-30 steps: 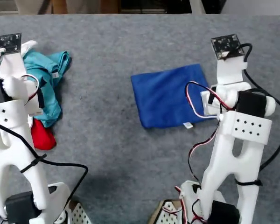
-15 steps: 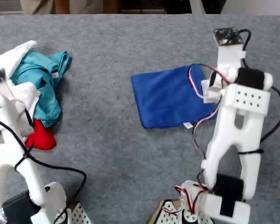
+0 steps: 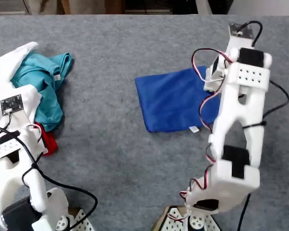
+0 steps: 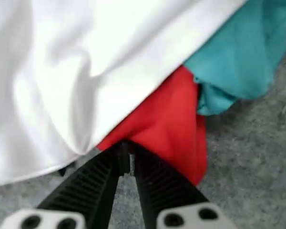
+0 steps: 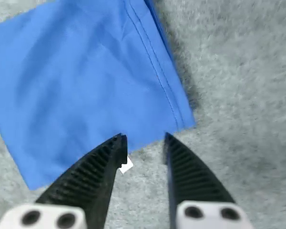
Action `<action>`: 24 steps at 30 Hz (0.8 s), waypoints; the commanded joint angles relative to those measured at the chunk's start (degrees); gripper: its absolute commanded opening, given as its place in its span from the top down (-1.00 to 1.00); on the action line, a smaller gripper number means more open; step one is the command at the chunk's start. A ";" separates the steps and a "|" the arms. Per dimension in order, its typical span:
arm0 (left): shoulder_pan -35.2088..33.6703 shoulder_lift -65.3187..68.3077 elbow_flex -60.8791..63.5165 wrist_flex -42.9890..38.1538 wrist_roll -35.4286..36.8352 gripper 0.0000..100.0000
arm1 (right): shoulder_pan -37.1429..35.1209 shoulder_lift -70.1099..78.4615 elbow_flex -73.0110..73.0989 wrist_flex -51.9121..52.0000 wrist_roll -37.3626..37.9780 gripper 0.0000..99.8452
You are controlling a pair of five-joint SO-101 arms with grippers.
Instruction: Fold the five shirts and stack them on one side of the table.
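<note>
Four shirts lay on the table (image 3: 111, 163): a folded blue shirt (image 3: 171, 98) right of centre, and a white shirt (image 4: 86, 62), teal shirt (image 4: 238, 57) and red shirt (image 4: 167, 129) heaped at its left edge. The right gripper (image 5: 143, 140) hung over the blue shirt's edge, fingers narrowly apart. The left gripper (image 4: 127, 152) had its fingers closed together, tips against the red shirt.

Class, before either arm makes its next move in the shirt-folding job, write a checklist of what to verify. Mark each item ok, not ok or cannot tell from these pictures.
1. Is the blue shirt folded and lying flat on the table? Ok.
2. Is the right gripper open and over the blue shirt's edge? Ok.
3. Does the left gripper hold cloth? Cannot tell. It is shut, with its tips at the edge of the red shirt, beneath the white shirt.
4. Are the white shirt, teal shirt and red shirt folded? Not ok. They lie crumpled in one heap.
5. Are all five shirts accounted for? Cannot tell. Four colours show.
</note>
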 commanded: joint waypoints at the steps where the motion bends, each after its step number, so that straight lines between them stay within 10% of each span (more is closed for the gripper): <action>1: -0.70 -1.10 -0.18 -0.97 -0.18 0.96 | -1.10 4.79 -4.26 0.18 -2.73 0.63; 24: -0.35 -1.10 -0.09 -0.97 -0.18 0.96 | -1.19 30.73 -11.21 -11.08 -3.08 0.62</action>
